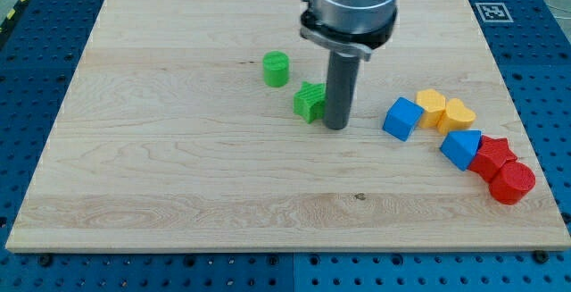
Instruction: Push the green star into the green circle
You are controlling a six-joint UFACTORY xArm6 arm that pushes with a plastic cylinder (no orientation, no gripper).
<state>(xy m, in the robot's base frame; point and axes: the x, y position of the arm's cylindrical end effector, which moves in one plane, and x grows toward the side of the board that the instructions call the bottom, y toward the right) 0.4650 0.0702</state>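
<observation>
The green star point(309, 102) lies on the wooden board point(178, 167) near the middle. The green circle point(277, 68), a short cylinder, stands a little up and to the left of the star, with a small gap between them. My tip point(335, 126) rests on the board right beside the star, on its right side, touching or almost touching it. The rod rises from there to the arm's grey body at the view's top.
A cluster of blocks lies at the view's right: a blue cube point(402, 118), a yellow block point(431, 107), a yellow heart point(459, 113), a second blue block point(460, 148), a red star point(493, 157) and a red cylinder point(512, 183).
</observation>
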